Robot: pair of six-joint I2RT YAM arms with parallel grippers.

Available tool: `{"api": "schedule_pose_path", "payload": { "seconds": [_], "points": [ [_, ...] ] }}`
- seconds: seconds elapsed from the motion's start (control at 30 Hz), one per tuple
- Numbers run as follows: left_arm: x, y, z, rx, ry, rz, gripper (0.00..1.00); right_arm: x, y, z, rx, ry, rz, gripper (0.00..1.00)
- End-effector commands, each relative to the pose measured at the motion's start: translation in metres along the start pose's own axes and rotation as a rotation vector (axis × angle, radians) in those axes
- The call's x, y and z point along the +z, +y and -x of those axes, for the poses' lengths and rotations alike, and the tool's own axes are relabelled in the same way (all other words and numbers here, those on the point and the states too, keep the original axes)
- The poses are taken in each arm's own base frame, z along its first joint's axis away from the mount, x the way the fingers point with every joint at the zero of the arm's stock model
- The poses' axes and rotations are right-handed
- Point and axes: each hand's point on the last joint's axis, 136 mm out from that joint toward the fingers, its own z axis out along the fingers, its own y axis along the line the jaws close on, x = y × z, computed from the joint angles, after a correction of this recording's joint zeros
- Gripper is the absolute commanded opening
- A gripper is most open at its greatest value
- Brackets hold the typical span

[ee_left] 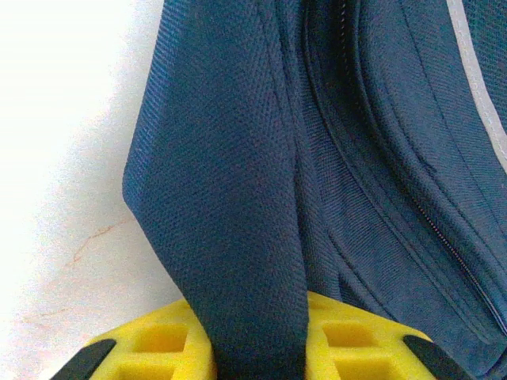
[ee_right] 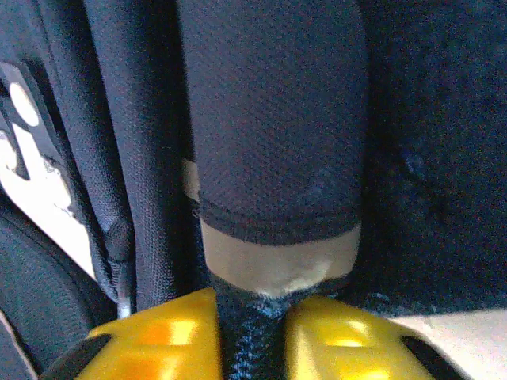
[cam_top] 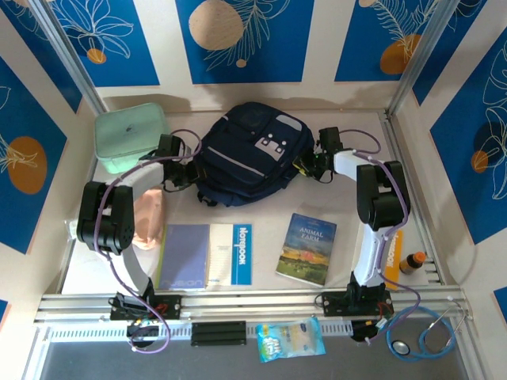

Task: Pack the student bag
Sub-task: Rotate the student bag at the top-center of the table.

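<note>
The student bag [cam_top: 249, 154], dark navy with white patches on its front pocket, lies at the back middle of the table. My left gripper [cam_top: 184, 170] is at the bag's left side. In the left wrist view its yellow fingers [ee_left: 150, 348] are shut on a fold of the bag's navy fabric [ee_left: 238, 198]. My right gripper [cam_top: 305, 165] is at the bag's right side. In the right wrist view its yellow fingers [ee_right: 158, 340] pinch a dark woven strap [ee_right: 249, 332] just below a tan band on the bag [ee_right: 277, 119].
A mint green lidded box [cam_top: 131, 136] stands at the back left. Two notebooks [cam_top: 204, 255] and an Animal Farm book [cam_top: 306, 248] lie in front of the bag. A pink item [cam_top: 146, 222], a snack packet [cam_top: 291, 339], a small bottle [cam_top: 412, 263] and a stethoscope [cam_top: 428, 336] lie around the edges.
</note>
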Motion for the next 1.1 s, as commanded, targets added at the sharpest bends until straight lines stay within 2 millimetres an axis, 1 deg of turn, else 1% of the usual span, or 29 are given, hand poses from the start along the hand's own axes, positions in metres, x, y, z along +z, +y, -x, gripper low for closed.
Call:
{"api": "schedule_pose_path", "payload": {
  "seconds": [0.0, 0.03, 0.1, 0.2, 0.27, 0.33, 0.4, 0.47, 0.53, 0.57, 0.67, 0.7, 0.77, 0.83, 0.87, 0.93, 0.97, 1.03, 1.07],
  "points": [
    [-0.014, -0.019, 0.022, 0.054, -0.052, -0.046, 0.24, -0.002, -0.002, 0.0, 0.02, 0.029, -0.002, 0.04],
    [-0.013, -0.018, 0.027, 0.057, -0.063, -0.038, 0.25, -0.006, -0.001, -0.003, 0.023, 0.023, 0.005, 0.0],
    [-0.011, -0.017, 0.035, 0.064, -0.081, -0.02, 0.26, -0.02, 0.003, -0.011, 0.027, 0.012, 0.037, 0.0],
    [-0.002, -0.015, 0.047, 0.079, -0.094, 0.003, 0.28, -0.046, 0.011, -0.03, 0.049, -0.01, 0.109, 0.0],
    [0.002, -0.011, 0.055, 0.087, -0.108, 0.031, 0.36, -0.063, 0.015, -0.043, 0.072, -0.025, 0.147, 0.0],
    [0.0, -0.007, 0.062, 0.107, -0.128, 0.07, 0.5, -0.078, 0.02, -0.054, 0.086, -0.05, 0.168, 0.0],
    [-0.008, -0.003, 0.067, 0.131, -0.153, 0.119, 0.58, -0.088, 0.021, -0.061, 0.104, -0.077, 0.16, 0.0],
    [-0.024, -0.001, 0.07, 0.152, -0.181, 0.161, 0.65, -0.096, 0.025, -0.067, 0.127, -0.101, 0.155, 0.0],
    [-0.045, -0.001, 0.068, 0.149, -0.198, 0.201, 0.72, -0.1, 0.03, -0.07, 0.138, -0.116, 0.143, 0.0],
    [-0.055, -0.004, 0.065, 0.149, -0.203, 0.2, 0.73, -0.101, 0.031, -0.071, 0.144, -0.127, 0.135, 0.0],
    [-0.083, -0.022, 0.047, 0.175, -0.22, 0.175, 0.75, -0.105, 0.043, -0.069, 0.156, -0.159, 0.137, 0.0],
    [-0.089, -0.028, 0.039, 0.191, -0.227, 0.165, 0.76, -0.105, 0.046, -0.069, 0.16, -0.166, 0.139, 0.0],
    [-0.098, -0.044, 0.017, 0.232, -0.233, 0.15, 0.76, -0.105, 0.054, -0.068, 0.169, -0.18, 0.142, 0.0],
    [-0.102, -0.062, -0.007, 0.282, -0.231, 0.14, 0.76, -0.104, 0.059, -0.066, 0.175, -0.184, 0.146, 0.0],
    [-0.101, -0.07, -0.019, 0.313, -0.231, 0.134, 0.75, -0.104, 0.061, -0.066, 0.177, -0.182, 0.151, 0.0],
    [-0.097, -0.094, -0.046, 0.374, -0.219, 0.081, 0.72, -0.101, 0.065, -0.066, 0.179, -0.167, 0.154, 0.0],
    [-0.093, -0.103, -0.058, 0.388, -0.206, 0.048, 0.68, -0.101, 0.067, -0.066, 0.18, -0.163, 0.156, 0.0],
    [-0.08, -0.13, -0.086, 0.421, -0.16, -0.062, 0.57, -0.1, 0.07, -0.065, 0.174, -0.153, 0.161, 0.0],
    [-0.073, -0.137, -0.097, 0.431, -0.14, -0.095, 0.54, -0.1, 0.072, -0.065, 0.173, -0.151, 0.163, 0.0]
  ]
}}
